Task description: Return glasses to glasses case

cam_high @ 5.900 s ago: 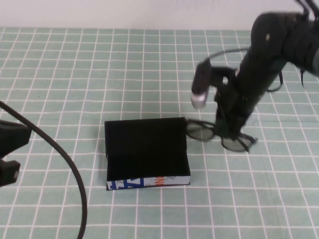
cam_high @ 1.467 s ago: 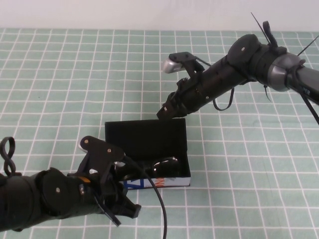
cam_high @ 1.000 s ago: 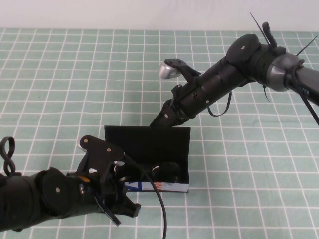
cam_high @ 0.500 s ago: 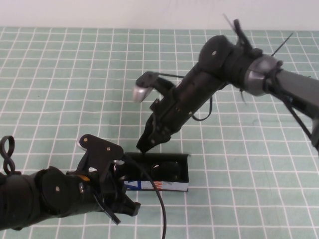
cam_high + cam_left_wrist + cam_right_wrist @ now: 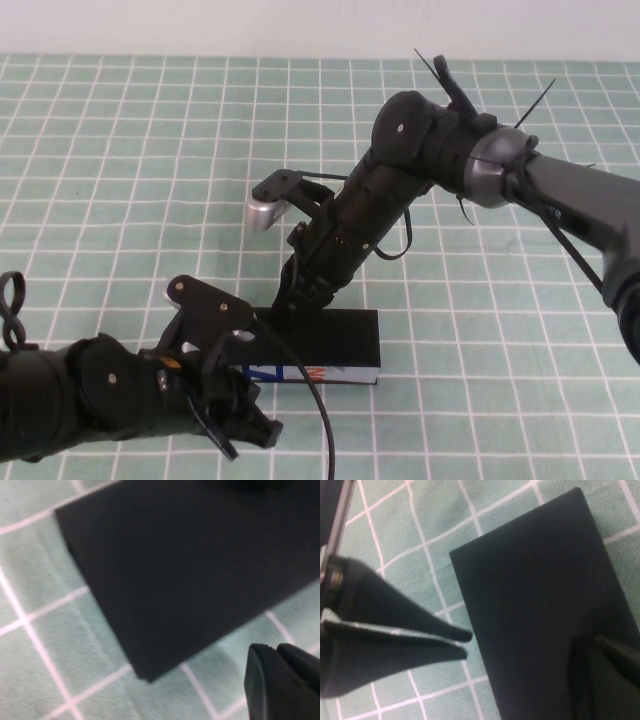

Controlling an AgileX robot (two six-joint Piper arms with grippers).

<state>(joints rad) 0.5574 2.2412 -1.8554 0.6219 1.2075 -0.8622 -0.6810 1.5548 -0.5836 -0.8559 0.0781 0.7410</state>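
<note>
The light, stiff glasses case (image 5: 330, 345) is seen lid-down on the worktop (image 5: 120, 180), glasses hidden, right pincer (image 5: 290, 305) pressed together at its rear edge, left pincer (image 5: 245, 425), state unclear, near its printed front.

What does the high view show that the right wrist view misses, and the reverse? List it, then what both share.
Only the high view shows the case's white printed front edge and the whole right arm reaching down to the lid. Only the right wrist view shows the right hand close up, its fingers together, their tips at the lid's edge. Both show the glasses case with its black lid down, the left hand low beside it, and the green checked table; neither shows the glasses.
</note>
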